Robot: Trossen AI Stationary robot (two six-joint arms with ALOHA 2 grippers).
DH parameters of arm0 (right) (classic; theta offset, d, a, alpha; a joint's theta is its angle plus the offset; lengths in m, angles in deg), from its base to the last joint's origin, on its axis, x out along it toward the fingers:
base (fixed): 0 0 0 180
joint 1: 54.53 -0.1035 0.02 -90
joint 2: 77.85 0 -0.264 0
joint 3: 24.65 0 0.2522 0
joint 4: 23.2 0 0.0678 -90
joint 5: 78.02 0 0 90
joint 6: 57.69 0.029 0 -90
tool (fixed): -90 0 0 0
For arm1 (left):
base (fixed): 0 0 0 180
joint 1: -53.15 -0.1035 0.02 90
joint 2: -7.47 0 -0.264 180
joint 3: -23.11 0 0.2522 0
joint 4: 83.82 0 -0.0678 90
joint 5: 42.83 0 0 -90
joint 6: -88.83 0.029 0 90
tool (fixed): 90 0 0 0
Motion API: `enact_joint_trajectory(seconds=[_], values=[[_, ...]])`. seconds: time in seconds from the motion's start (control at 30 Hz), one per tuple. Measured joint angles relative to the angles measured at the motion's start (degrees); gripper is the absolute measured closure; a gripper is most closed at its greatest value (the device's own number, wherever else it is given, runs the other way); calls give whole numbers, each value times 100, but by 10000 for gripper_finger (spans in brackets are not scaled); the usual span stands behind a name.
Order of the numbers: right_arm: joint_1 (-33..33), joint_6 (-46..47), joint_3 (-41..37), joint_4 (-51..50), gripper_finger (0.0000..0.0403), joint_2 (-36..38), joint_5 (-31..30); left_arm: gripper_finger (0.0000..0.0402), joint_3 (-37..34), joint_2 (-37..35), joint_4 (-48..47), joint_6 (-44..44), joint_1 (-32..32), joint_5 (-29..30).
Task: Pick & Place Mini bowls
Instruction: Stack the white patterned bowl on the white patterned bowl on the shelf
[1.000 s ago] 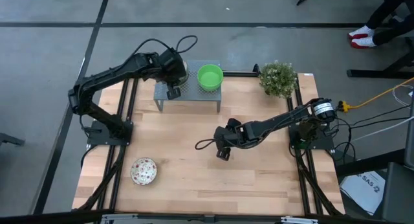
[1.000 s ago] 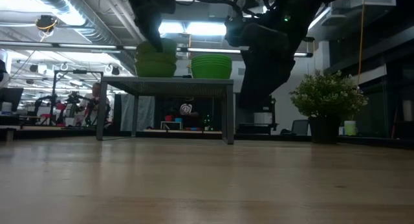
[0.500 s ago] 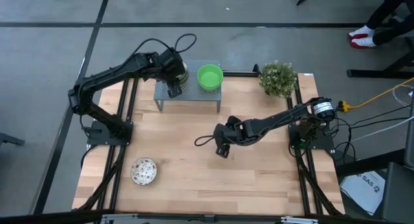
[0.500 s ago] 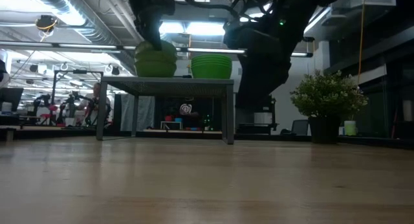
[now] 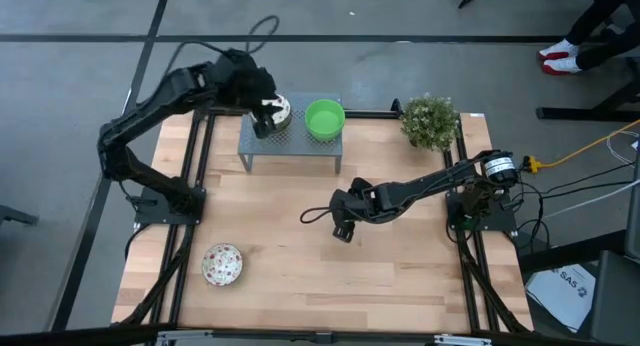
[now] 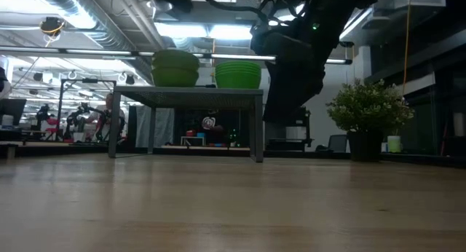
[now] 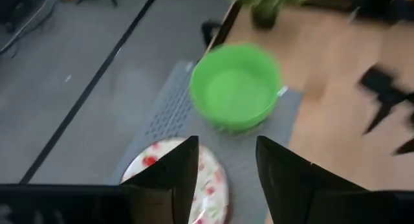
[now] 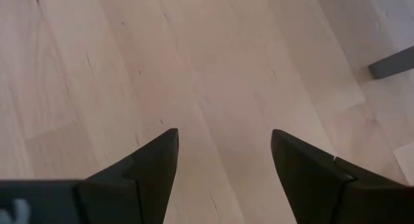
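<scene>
Hovering above the grey shelf, the left gripper gapes empty over a speckled bowl. The right gripper hangs spread wide above bare table.

A plain green bowl and a speckled white bowl sit upright side by side on the shelf, another speckled bowl alone near the table's front-left corner.

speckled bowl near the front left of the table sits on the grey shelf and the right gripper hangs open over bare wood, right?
Not quite. That speckled bowl lies on the wooden table, well clear of the grey shelf, as the high view shows. The right gripper does hang open over bare wood.
</scene>
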Motion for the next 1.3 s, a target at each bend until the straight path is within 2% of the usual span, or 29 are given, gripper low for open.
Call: enact_joint_trajectory(seconds=[0.17,0.33,0.47,0.63,0.8,1.0,1.13,1.3], values=[[0,-110,0,-6,157,-2,70,251,311,-215,-12,-86,185,-518],[23,-243,0,-7,157,-2,512,249,395,-469,-37,-520,520,-897],[46,-437,0,1,157,-2,750,249,397,-632,-170,-1144,928,-975],[46,-648,0,85,157,-2,750,249,399,-719,-964,-1596,1591,-973],[46,-532,0,232,157,-2,1020,249,399,-729,-1898,-2413,2545,-942],[26,-457,0,256,157,-2,1175,249,388,-624,-2674,-3875,3852,-715],[24,-356,2,261,157,-2,1409,249,283,-562,-2846,-4603,4811,-646],[-9,19,2,258,157,-2,1403,249,-204,-456,-2829,-5219,6048,-557]])
